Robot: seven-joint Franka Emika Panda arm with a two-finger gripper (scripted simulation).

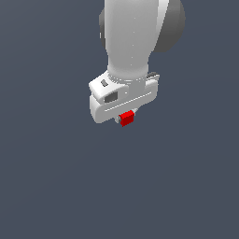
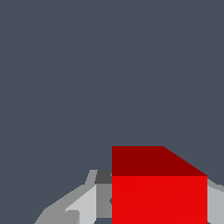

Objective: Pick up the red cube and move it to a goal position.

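Note:
The red cube (image 1: 126, 118) is a tiny bright-red block held under the white hand of my arm, near the middle of the exterior view. My gripper (image 1: 125, 119) is shut on it, and the fingers are mostly hidden behind the hand and the cube. In the wrist view the red cube (image 2: 158, 192) fills the space between the grey fingers (image 2: 83, 205), one on each side of it. No goal marker shows in either view.
The plain dark blue-grey surface (image 1: 56, 186) fills both views. The white arm (image 1: 133, 37) rises from the hand to the top of the exterior view.

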